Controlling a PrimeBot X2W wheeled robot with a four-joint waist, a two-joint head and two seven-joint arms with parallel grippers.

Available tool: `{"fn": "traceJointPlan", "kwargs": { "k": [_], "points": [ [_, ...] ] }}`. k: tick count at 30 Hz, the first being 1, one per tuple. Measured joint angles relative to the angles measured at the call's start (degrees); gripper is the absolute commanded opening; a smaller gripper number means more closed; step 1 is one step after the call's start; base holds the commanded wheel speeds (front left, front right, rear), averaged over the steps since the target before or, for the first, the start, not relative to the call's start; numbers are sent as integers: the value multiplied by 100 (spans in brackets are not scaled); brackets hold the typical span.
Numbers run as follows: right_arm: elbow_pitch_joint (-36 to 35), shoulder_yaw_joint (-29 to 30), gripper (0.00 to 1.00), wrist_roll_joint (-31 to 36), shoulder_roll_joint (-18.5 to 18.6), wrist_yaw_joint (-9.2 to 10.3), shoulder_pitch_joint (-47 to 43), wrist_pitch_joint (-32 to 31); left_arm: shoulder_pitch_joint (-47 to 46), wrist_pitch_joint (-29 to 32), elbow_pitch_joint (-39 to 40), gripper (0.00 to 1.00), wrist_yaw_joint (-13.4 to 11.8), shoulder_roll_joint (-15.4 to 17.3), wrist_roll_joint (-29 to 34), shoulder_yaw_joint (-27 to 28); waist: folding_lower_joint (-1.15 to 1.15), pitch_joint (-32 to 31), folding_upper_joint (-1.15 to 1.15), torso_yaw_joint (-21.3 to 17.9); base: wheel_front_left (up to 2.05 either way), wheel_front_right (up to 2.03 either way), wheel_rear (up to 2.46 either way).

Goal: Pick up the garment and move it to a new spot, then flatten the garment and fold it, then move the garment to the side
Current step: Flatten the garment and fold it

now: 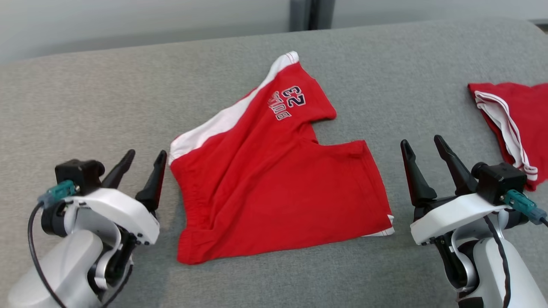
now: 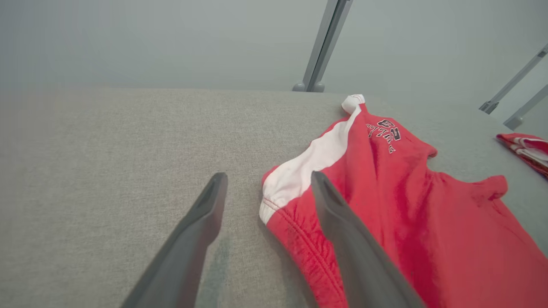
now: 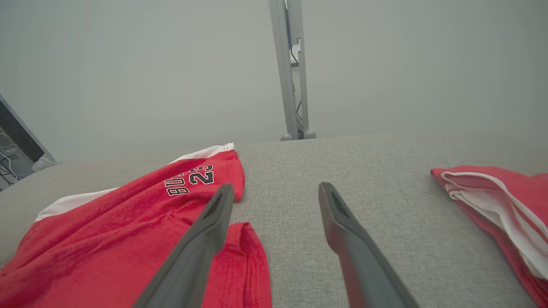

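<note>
Right now I am holding both tools open and empty. My left tool (image 1: 146,152) is hovering with its fingers spread just left of the red shorts (image 1: 274,179), and my right tool (image 1: 421,140) is hovering spread on their other side, a little apart from the near leg's hem. The shorts are lying on the grey desk (image 1: 85,98) between the two tools, with the waistband toward the left tool, the legs splaying away from it and the cloth rumpling near the waistband. I am judging that flattening is the step in hand and that the fold is not yet begun. Next I am expecting to need a pinch on the white-striped waistband corner just ahead of the left tool, another on the hem corner left of the right tool, then a gentle pull apart. A second red garment (image 1: 518,115) is lying folded off to the right of the right tool.
</note>
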State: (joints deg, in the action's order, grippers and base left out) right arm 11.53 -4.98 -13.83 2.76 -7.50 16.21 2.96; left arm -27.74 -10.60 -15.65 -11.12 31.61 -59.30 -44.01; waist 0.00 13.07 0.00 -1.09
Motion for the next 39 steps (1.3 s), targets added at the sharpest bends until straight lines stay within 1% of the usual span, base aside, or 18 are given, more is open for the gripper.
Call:
{"fn": "traceJointPlan", "kwargs": {
  "k": [3,10,14,16,17,18,19,21,23,27,31,35,39],
  "points": [
    [-47,-15,100,0,1,0,39,0,-303,241,-447,100,69,-35,102,-130,0,136,0,-141,0,0,0],
    [-26,-18,100,-34,2,0,60,59,-866,920,-1116,100,525,-97,138,-391,0,389,0,-472,0,0,0],
    [12,-35,100,-58,2,0,93,98,-1079,1080,-1438,100,567,-82,168,-438,0,477,0,-595,0,0,0],
    [33,-44,100,-65,1,0,95,118,-1162,1116,-1568,100,638,-75,183,-461,0,506,0,-633,0,0,0],
    [42,-48,100,-77,2,0,98,124,-1190,1136,-1617,91,686,-82,182,-475,0,519,0,-647,0,0,0],
    [48,-55,100,-78,1,0,109,136,-1223,1204,-1655,0,780,-86,182,-515,0,530,0,-658,0,0,0],
    [53,-60,100,-78,1,0,118,146,-1251,1269,-1672,0,891,-91,182,-555,0,540,0,-669,0,0,0],
    [73,-69,100,-79,1,0,126,171,-1295,1369,-1702,0,1026,-100,162,-583,0,557,0,-685,0,0,0],
    [88,-83,100,-85,1,0,135,188,-1402,1347,-1738,0,1043,-52,168,-554,0,577,0,-701,0,0,0],
    [118,-122,100,-94,1,0,183,221,-1775,1258,-1767,0,945,148,345,-480,0,637,0,-736,0,0,0],
    [194,-233,100,-159,0,0,236,314,-2370,1415,-1734,0,846,387,578,-432,0,754,0,-802,0,0,0],
    [256,-334,100,-238,0,0,341,416,-2945,1737,-1736,0,735,576,773,-433,0,879,0,-888,0,0,0],
    [386,-487,100,-360,0,0,448,533,-3457,2162,-1900,0,638,731,1106,-598,0,1009,0,-1009,0,0,0]
  ]
}}
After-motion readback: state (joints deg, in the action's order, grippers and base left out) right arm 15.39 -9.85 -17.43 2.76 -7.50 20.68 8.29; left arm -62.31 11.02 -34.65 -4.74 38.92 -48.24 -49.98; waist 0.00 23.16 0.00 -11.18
